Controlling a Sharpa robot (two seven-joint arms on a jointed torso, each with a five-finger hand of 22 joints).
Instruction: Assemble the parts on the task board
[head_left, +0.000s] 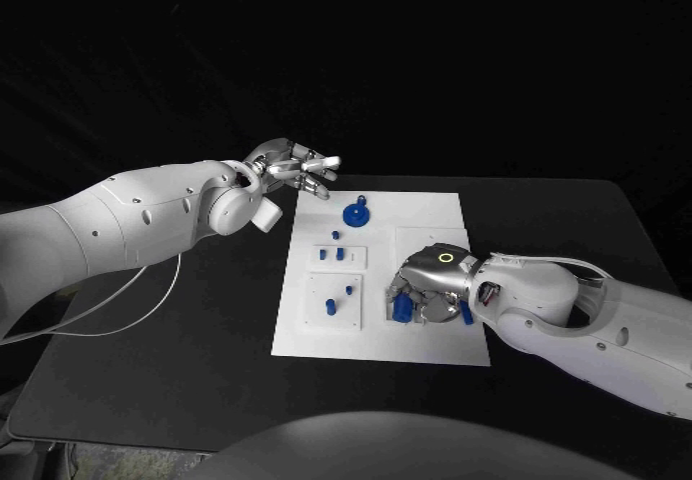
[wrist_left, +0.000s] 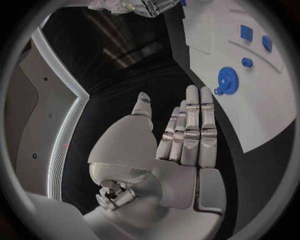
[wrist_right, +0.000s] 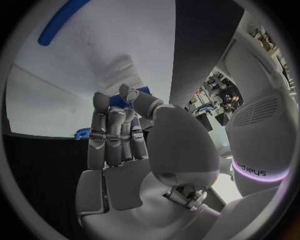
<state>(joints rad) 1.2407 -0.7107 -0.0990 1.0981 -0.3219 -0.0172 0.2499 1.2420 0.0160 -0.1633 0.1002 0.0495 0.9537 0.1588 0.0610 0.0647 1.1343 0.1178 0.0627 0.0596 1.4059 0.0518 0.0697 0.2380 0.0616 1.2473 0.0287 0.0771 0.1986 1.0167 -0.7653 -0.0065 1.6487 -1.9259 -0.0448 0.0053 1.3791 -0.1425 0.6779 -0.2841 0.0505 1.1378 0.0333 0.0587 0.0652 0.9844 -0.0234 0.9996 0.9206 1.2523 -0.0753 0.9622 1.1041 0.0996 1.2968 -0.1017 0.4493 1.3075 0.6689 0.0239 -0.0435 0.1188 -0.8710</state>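
**A:** Where do you stand? Your right robot hand (head_left: 430, 290) is above the task board (head_left: 418, 215), at its near right area, fingers closed round a blue part (wrist_right: 132, 92). In the right wrist view the thumb and fingertips meet on that small blue piece, so I'd call it pinched.

**B:** And my left?

**A:** Your left robot hand (head_left: 293, 164) hovers off the board's far left corner, above the counter (head_left: 173, 380). Its fingers are straight and side by side, with nothing in them. It touches nothing.

**B:** What could go wrong from here?

**A:** The pinch looks shallow. If you lift or twist quickly, the part may slip out and roll among the other blue pieces (head_left: 400, 308) under your palm. Your hand also hides the spot where it works, so you could press the part down crooked without seeing it.

**B:** Anything else on the board?

**A:** The blue gear (head_left: 356, 213) lies on the board just beside your left hand, toward the board's far end. If you bring the left arm in carelessly, you could knock it. Left of your right hand, two raised white blocks (head_left: 336, 256) sit on the board with small blue parts standing in them. I cannot tell whether these are fully seated.

**B:** So go slowly?

**A:** Yes, and keep the left hand clear of the gear.
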